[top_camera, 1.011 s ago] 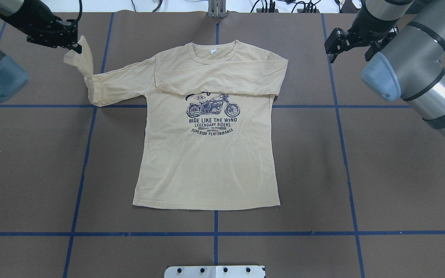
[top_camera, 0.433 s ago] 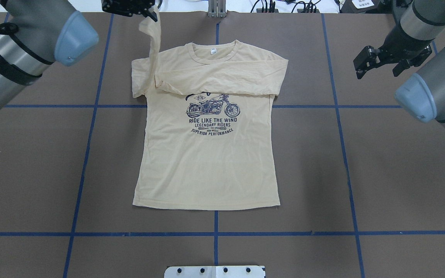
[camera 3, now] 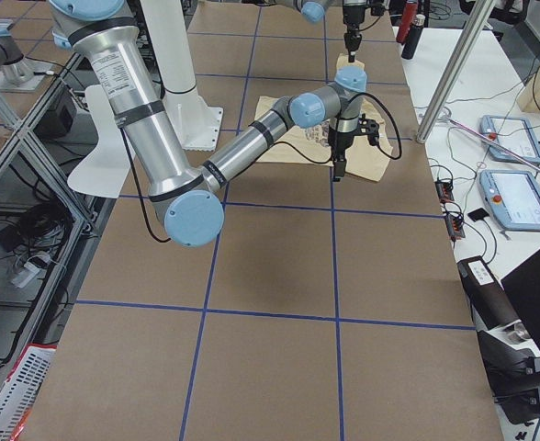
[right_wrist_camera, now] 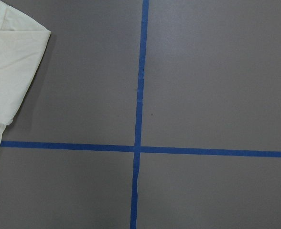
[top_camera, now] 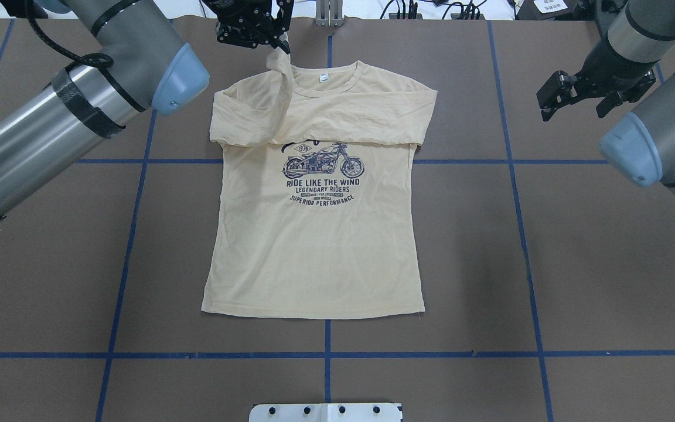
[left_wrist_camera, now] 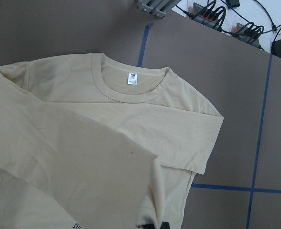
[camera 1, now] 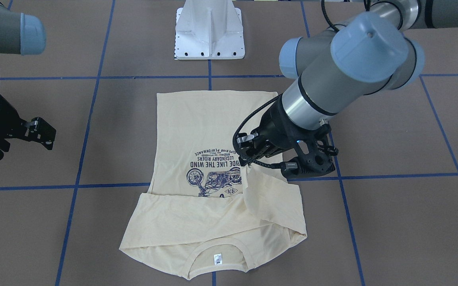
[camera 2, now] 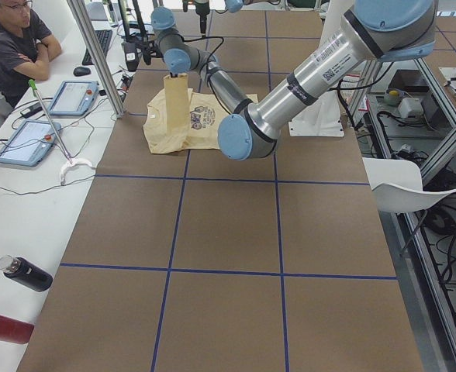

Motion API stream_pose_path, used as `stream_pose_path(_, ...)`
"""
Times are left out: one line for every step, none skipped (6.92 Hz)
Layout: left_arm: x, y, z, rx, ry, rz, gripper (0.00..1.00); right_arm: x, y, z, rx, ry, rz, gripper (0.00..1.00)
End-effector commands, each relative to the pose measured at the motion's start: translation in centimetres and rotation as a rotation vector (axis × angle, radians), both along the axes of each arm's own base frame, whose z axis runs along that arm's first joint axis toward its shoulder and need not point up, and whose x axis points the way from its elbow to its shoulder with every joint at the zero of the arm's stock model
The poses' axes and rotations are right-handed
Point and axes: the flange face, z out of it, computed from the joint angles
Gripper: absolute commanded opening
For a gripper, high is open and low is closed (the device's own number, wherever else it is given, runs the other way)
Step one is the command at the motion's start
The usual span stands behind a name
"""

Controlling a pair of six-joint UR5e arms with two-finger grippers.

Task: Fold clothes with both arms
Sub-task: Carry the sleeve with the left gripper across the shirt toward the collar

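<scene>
Left end effector (top_camera: 280, 47) has a sleeve (top_camera: 283, 88) hoisted over the T-shirt (top_camera: 314, 252)!
It's clamped tight on the cuff, up by the collar. The shirt lies print-up mid-bench (top_camera: 607, 264), its other sleeve folded flat across the chest. Right end effector (top_camera: 572, 104) hovers off to the side beyond the shoulder, fingers apart, gripping nothing.

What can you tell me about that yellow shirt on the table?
It is a pale cream-yellow long-sleeved T-shirt of soft, thin-looking fabric, lying front up on the brown table. A navy motorcycle print sits on the chest and a small white label inside the neck. One sleeve lies folded across the chest; the left claw pinches the other sleeve, raised over the collar.
</scene>
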Motion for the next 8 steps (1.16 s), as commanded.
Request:
stream_pose_path(2.7,-1.8,2.6,0.012,0.004,-0.028,0.00,-0.2,-0.1,-0.1,0.001,-0.001,-0.002,1.00)
stream_pose_path(5.9,-1.4,2.7,0.036,-0.004,-0.035,0.00,-0.2,-0.1,0.0,-0.002,0.002,-0.001,1.00)
stream_pose_path(8.8,0.0,2.8,0.048,-0.006,-0.019,0.00,-0.5,-0.3,0.3,-0.007,0.005,-0.004,1.00)
stream_pose_path(12.2,2.0,2.3,0.071,-0.018,-0.017,0.00,-0.7,-0.5,0.6,-0.011,0.007,-0.004,1.00)
stream_pose_path(14.0,3.2,1.6,0.082,-0.019,-0.006,0.00,-0.7,-0.6,0.5,-0.010,0.007,-0.004,1.00)
stream_pose_path(15.8,4.7,1.1,0.088,-0.015,0.018,0.00,-0.7,-0.6,0.5,-0.010,0.007,-0.004,1.00)
stream_pose_path(17.3,5.9,0.1,0.102,-0.012,0.021,0.00,-0.7,-0.6,0.5,-0.011,0.006,-0.002,1.00)
stream_pose_path(18.0,6.6,-0.2,0.119,-0.002,0.020,0.00,-0.7,-0.5,0.5,-0.012,0.005,-0.003,1.00)
